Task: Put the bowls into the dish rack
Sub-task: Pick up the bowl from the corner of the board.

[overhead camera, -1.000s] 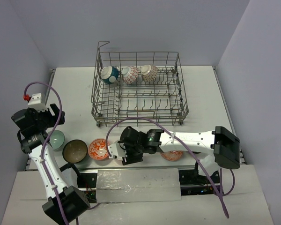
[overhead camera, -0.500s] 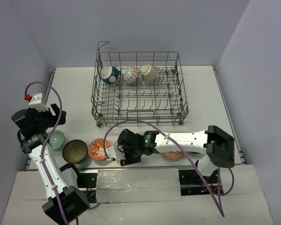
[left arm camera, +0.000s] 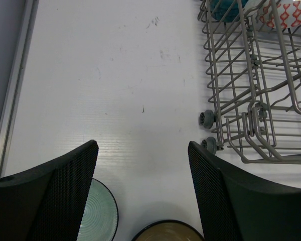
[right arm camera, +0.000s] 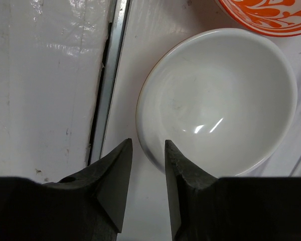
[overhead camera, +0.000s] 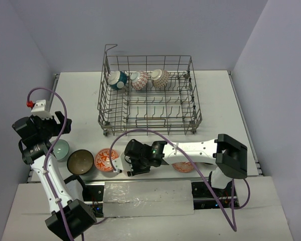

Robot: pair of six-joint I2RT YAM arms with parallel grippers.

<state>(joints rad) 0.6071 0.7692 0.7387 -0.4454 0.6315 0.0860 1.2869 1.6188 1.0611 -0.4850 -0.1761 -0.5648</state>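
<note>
Right tool [right arm camera: 146, 146] straddles the rim of the white bowl [right arm camera: 220, 95] at the near edge of the desk [overhead camera: 226, 100] — jaws narrowly apart; left tool [left arm camera: 143, 155] wide apart, empty.

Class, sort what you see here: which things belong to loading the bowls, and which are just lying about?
Job: rack; in it teal bowl, pink-patterned bowl, red-patterned bowl; on the table green bowl, brown bowl, orange bowl, white bowl, half-hidden bowl; left gripper, right gripper.
Lying about: plastic sheet, purple cables.
</note>
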